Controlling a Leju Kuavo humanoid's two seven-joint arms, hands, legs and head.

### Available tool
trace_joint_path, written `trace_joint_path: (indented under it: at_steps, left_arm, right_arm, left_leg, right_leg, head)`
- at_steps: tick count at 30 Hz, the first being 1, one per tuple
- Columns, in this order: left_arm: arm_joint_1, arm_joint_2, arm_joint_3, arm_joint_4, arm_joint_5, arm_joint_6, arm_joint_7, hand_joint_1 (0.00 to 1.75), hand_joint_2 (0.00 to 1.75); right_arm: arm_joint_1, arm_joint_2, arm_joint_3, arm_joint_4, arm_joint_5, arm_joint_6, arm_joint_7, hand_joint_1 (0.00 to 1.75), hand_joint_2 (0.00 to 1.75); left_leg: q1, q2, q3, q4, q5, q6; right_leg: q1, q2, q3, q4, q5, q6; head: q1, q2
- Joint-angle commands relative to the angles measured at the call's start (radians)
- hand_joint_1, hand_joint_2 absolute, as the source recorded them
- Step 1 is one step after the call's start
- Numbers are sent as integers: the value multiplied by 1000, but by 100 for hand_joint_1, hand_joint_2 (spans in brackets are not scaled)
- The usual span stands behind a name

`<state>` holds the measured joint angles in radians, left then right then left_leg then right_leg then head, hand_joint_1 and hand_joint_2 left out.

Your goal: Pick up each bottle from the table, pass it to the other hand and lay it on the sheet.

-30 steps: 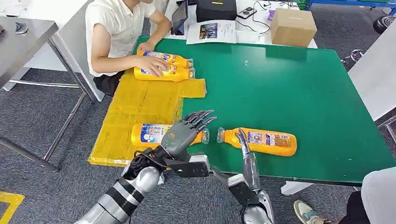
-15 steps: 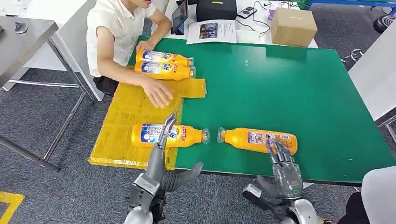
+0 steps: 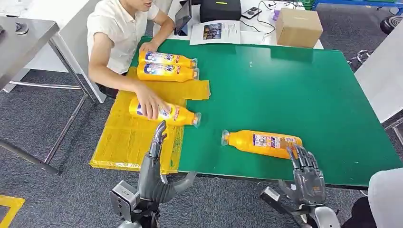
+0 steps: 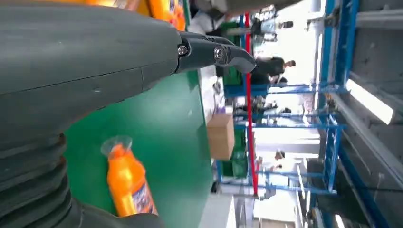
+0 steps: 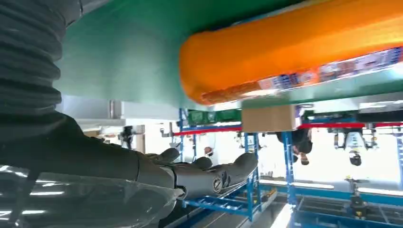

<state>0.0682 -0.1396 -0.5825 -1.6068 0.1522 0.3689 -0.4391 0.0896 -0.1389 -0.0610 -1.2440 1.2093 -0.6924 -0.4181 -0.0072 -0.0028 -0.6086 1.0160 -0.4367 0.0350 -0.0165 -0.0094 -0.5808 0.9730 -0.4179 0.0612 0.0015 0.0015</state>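
An orange bottle lies on its side on the green table, cap toward the left; it also appears in the left wrist view and the right wrist view. My right hand is open at the table's near edge, fingertips just short of the bottle's base. My left hand is open, fingers pointing up over the near part of the yellow sheet. A person's hand holds another orange bottle on the sheet. Two more bottles lie side by side at the sheet's far end.
A person in a white shirt sits at the table's far left corner. A cardboard box, a paper and a black device stand beyond the green table. A grey table is on the left.
The person has moved the near bottle farther up the sheet. My right hand has moved down and across toward the base of the bottle on the table; my left hand has risen slightly.
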Motion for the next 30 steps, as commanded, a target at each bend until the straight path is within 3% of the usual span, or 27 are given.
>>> trace_joint_path:
  at_steps: [1,4,7,12,15,30]
  left_arm:
    - [-10,42,-46,11,24,-28,13,0,175]
    - [-10,42,-46,11,24,-28,13,0,175]
    - [-42,37,-94,81,52,-103,88,0,175]
    - [-164,-31,-174,359,122,-190,153,0,175]
    - [-194,-50,-185,409,161,-212,159,0,175]
    - [-241,-56,-212,383,190,-187,165,0,175]
  right_arm:
    - [-104,-69,14,198,-40,-6,31,0,175]
    - [-104,-69,14,198,-40,-6,31,0,175]
    - [-156,-77,36,294,-66,-6,41,0,175]
    - [-344,-69,74,568,-74,-6,13,0,175]
    - [-395,-59,98,652,-48,-6,22,0,175]
    - [-536,-3,186,731,21,-6,22,0,175]
  left_leg:
    - [1,3,4,-1,-1,-2]
    - [0,1,4,-1,0,-2]
    - [1,2,6,-2,-1,-3]
    - [1,3,6,-2,0,-1]
    - [1,3,4,-1,1,-1]
    - [1,4,7,-1,1,-1]
  right_leg:
    - [1,3,3,-2,0,-2]
    - [0,1,3,-1,0,-2]
    - [1,2,5,-2,-1,-3]
    - [1,3,5,-3,2,-1]
    - [1,2,3,-2,2,-1]
    - [1,3,5,-1,1,-1]
  head:
    - [0,0]
    - [0,0]
    - [0,0]
    - [0,0]
    - [0,0]
    - [0,0]
